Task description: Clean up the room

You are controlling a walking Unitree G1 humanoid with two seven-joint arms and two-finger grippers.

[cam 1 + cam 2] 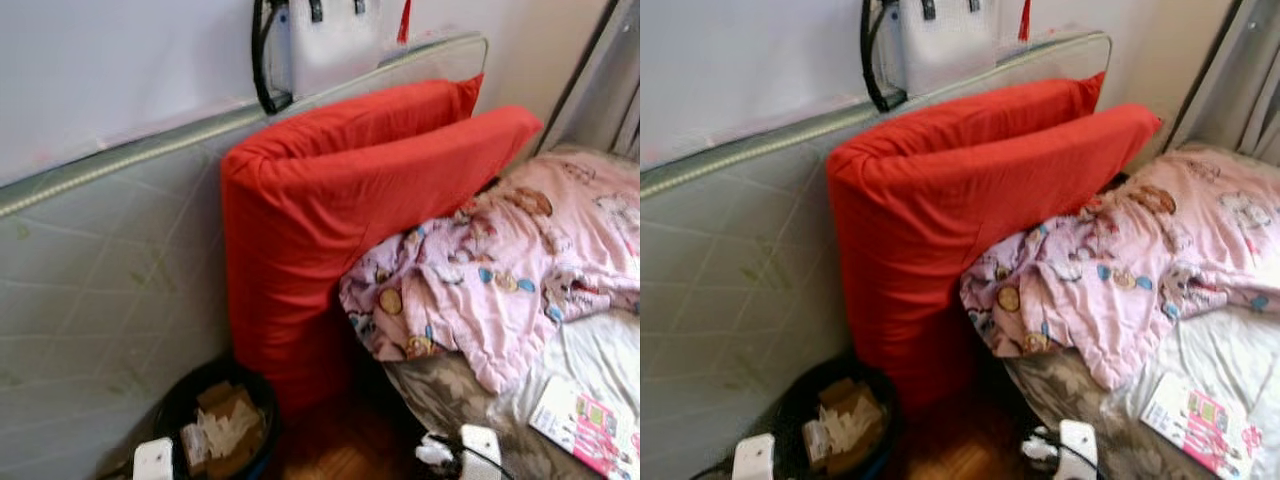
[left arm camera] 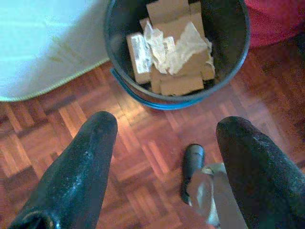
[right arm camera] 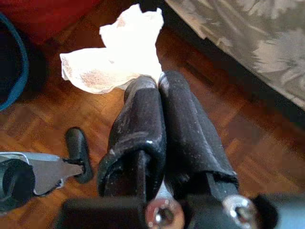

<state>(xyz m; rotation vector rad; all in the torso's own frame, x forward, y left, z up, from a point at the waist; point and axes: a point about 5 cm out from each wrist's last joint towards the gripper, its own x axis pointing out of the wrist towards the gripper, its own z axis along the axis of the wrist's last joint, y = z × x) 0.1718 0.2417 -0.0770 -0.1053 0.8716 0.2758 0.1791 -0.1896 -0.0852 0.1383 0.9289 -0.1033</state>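
- Right gripper [image 3: 159,81]: the two black fingers are pressed together, pinching a crumpled white tissue [image 3: 119,52] at their tips. The tissue carries faint brown stains and hangs over the wooden parquet floor [image 3: 228,138], between the red cushion and the edge of the bed.
- Left gripper [image 2: 164,129]: the fingers [image 2: 78,176] stand wide apart with nothing between them. They are held above the parquet, pointing toward the bin.
- Bin [image 2: 228,71]: a round dark tub with a blue rim, standing on the floor at the foot of the red cushion and just beside the upright mattress. Inside lie pieces of brown cardboard [image 2: 176,81] and crumpled pale paper [image 2: 178,45].
- Red cushion [image 1: 340,210]: a large folded red pad, standing on end and leaning against the mattress; its lower end reaches the floor beside the bin.
- Mattress [image 1: 100,290]: pale, quilted, propped on its long edge against the wall.
- Bed [image 1: 1080,400]: covered by a grey floral sheet. A pink printed blanket [image 1: 520,270] lies rumpled on it, one corner touching the red cushion.
- Booklet [image 1: 590,420]: white and pink, lying flat on the bed near its edge.
- White bag [image 1: 330,45]: with a black strap, resting against the wall above the top edge of the mattress.
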